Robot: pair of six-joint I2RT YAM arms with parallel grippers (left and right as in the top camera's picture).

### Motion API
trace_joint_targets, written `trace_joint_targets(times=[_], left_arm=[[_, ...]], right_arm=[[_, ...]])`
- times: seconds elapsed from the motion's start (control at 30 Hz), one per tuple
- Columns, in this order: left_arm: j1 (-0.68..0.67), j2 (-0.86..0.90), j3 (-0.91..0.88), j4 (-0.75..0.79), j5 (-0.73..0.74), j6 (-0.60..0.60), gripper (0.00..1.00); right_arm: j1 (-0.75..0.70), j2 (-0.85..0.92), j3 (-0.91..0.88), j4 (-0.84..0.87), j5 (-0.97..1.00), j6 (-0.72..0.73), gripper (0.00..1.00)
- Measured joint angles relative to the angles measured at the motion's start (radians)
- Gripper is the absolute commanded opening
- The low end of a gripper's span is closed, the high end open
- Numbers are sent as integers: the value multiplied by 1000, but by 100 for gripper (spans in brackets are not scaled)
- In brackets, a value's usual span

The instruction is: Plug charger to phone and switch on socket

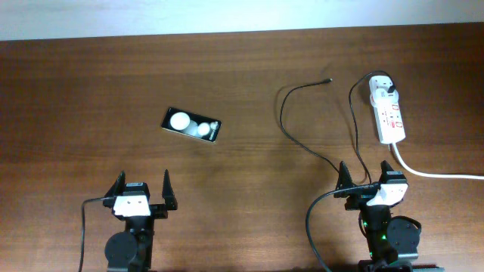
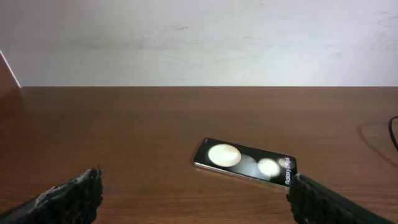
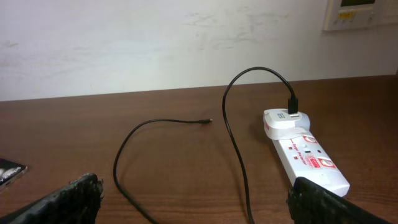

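Our left claw (image 1: 144, 180) and right claw (image 1: 366, 175) gape wide, both empty. The phone (image 1: 192, 125) lies ahead of the left claw. The charger (image 1: 380, 85) sits plugged into the socket (image 1: 391, 121) far right, its tip lying loose.

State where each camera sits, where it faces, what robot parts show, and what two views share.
Overhead: above the table, looking down; shows left gripper, right gripper, phone, charger, socket.
Left wrist: low on left arm, facing the wall; own fingers frame the phone.
Right wrist: low on right arm, facing the wall; own fingers frame charger and socket.
Shared: overhead and left wrist both show the phone.
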Motion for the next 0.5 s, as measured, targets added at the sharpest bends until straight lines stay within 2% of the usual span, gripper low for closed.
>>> trace_joint_targets(times=[0.5], left_arm=[[0, 11, 0, 0, 0, 23, 99]], right_arm=[[12, 0, 0, 0, 0, 0, 99]])
